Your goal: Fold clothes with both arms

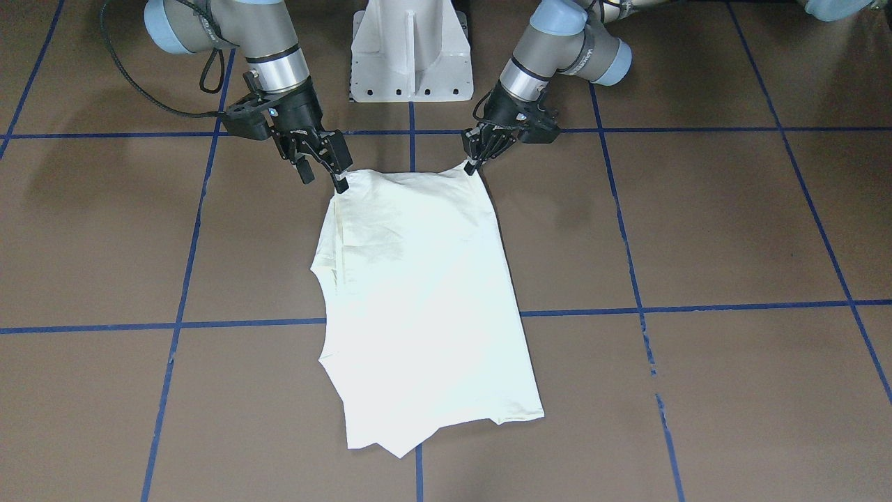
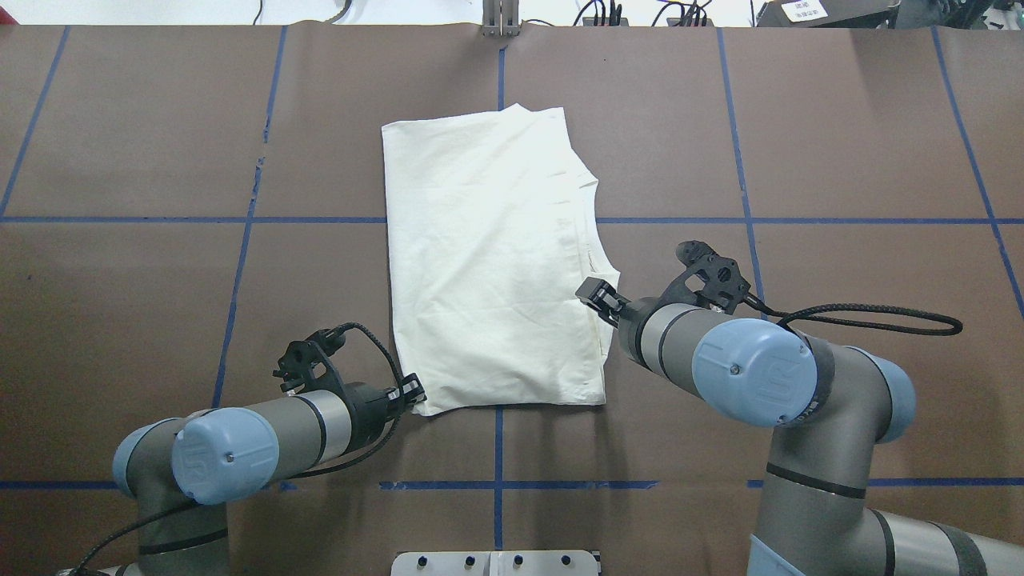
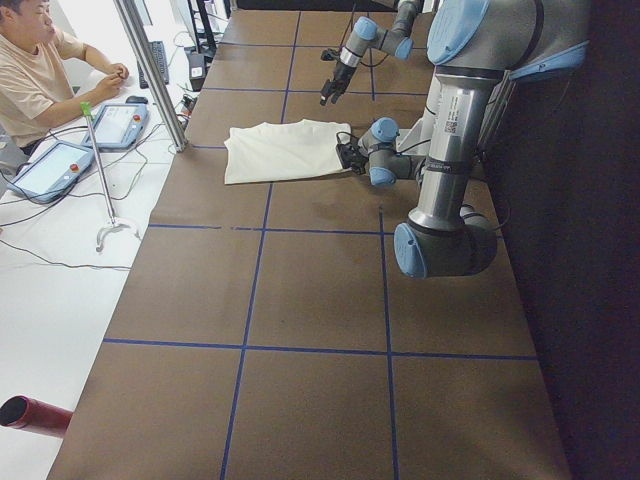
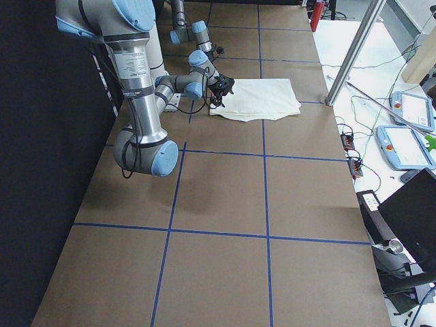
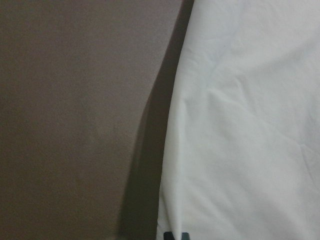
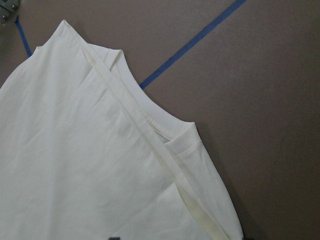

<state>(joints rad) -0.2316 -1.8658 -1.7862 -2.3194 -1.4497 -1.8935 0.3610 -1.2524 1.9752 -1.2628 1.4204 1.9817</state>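
From across the table, I see the shirt point(image 1: 418, 293) lying flat on the brown table point(image 1: 697, 230). It is folded into a long shape with a plain cream-white side up. The end close to me has two corners. My left pincer point(image 1: 474, 166) is pinched tight on one corner. My right pincer point(image 1: 323, 178) is by the other corner. Its two fingers are spread wide and hold nothing.

From over my shoulders, the shirt point(image 2: 488, 264) sits in the middle of the table. My left pincer point(image 2: 414, 390) is at the near left corner. My right pincer point(image 2: 596, 296) is over the right edge, where some folded layers stick out.

From the table's left end, the shirt point(image 3: 280, 150) lies flat and my right pincer point(image 3: 327, 97) hangs above it.

From the right end, the shirt point(image 4: 262, 99) lies flat too.

My left wrist camera shows the shirt point(image 5: 240, 125) on one side and bare table on the other.

My right wrist camera shows the shirt point(image 6: 75, 150) with its neck band point(image 6: 150, 112). A blue tape line point(image 6: 190, 45) runs across the table beyond it.
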